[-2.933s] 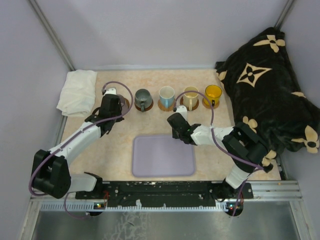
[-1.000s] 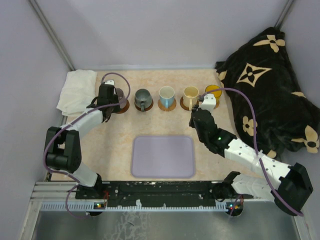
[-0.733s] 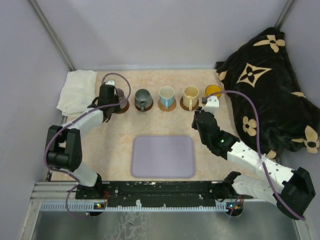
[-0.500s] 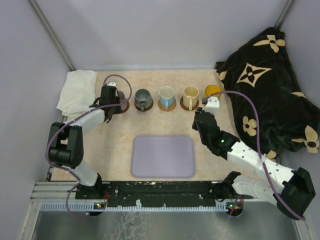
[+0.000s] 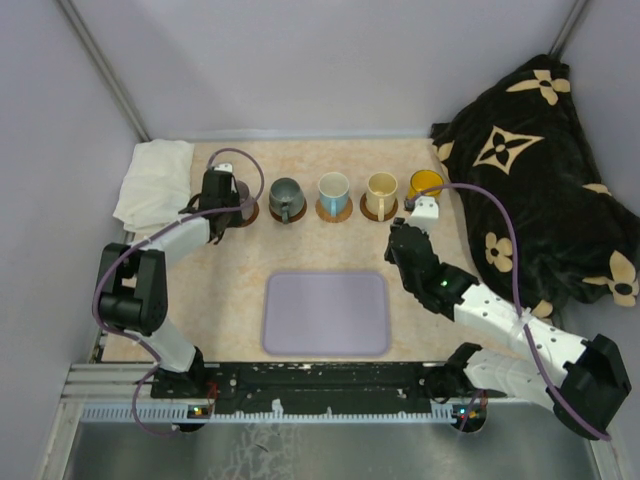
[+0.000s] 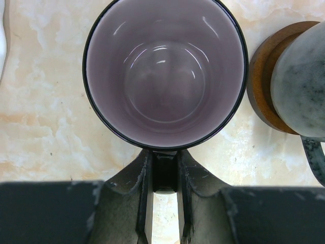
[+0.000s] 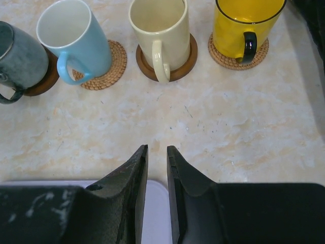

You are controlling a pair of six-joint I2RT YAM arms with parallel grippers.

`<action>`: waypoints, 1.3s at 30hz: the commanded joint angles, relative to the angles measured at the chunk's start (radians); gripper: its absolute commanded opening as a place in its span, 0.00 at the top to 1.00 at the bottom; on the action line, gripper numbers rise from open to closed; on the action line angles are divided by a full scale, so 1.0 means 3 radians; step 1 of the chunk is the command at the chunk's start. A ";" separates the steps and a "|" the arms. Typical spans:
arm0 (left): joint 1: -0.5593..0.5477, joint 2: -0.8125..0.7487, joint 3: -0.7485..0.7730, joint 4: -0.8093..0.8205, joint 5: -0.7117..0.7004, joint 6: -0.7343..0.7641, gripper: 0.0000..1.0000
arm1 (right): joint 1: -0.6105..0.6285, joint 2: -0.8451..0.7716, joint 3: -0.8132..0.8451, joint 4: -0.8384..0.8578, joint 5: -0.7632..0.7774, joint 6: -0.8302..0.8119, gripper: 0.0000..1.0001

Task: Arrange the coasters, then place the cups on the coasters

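Four cups stand in a row at the back, each on a coaster: grey-green (image 5: 285, 196), white and light blue (image 5: 333, 190), cream (image 5: 381, 187) and yellow (image 5: 425, 184). In the right wrist view the yellow cup (image 7: 244, 23) sits on a woven coaster (image 7: 221, 55) and the cream cup (image 7: 160, 25) on a dark one (image 7: 189, 58). My right gripper (image 7: 157, 148) hangs short of them, narrowly open and empty. My left gripper (image 6: 165, 155) is shut on the handle of the purplish cup (image 6: 165, 71), left of the grey-green cup (image 6: 299, 86). A brown coaster edge (image 5: 247, 213) shows beside it; contact is unclear.
A lavender tray (image 5: 325, 312) lies in the middle near my arms, just in front and to the left of the right gripper. A white cloth (image 5: 155, 180) is bunched at the back left. A black patterned blanket (image 5: 540, 170) fills the right side, close to the yellow cup.
The right gripper has risen and moved nearer the yellow cup, leaving the cup on its coaster. The left gripper with the purplish cup has shifted only slightly.
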 commanded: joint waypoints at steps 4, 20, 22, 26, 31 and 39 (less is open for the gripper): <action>0.0028 0.0018 0.0145 0.0281 -0.0094 0.0055 1.00 | -0.0028 -0.0041 -0.0021 0.0043 0.0006 0.0089 0.77; 0.0028 0.0091 0.0117 0.0272 -0.0067 0.0025 0.91 | -0.0027 -0.0024 -0.0037 0.0036 -0.0035 0.0119 0.77; 0.0028 0.0096 0.0123 0.0257 -0.0055 0.0019 0.86 | -0.0028 -0.0023 -0.0033 0.0036 -0.0038 0.0125 0.77; 0.0028 0.0096 0.0135 0.0215 -0.0054 0.0010 0.79 | -0.0025 -0.0019 -0.0032 0.0042 -0.0043 0.0134 0.77; 0.0028 0.0072 0.0111 0.0185 -0.0048 -0.0015 0.67 | -0.0028 0.0002 -0.0032 0.0050 -0.0055 0.0141 0.77; 0.0028 0.0066 0.0094 0.0153 -0.0080 -0.0011 0.61 | -0.0028 0.0027 -0.0032 0.0060 -0.0057 0.0147 0.77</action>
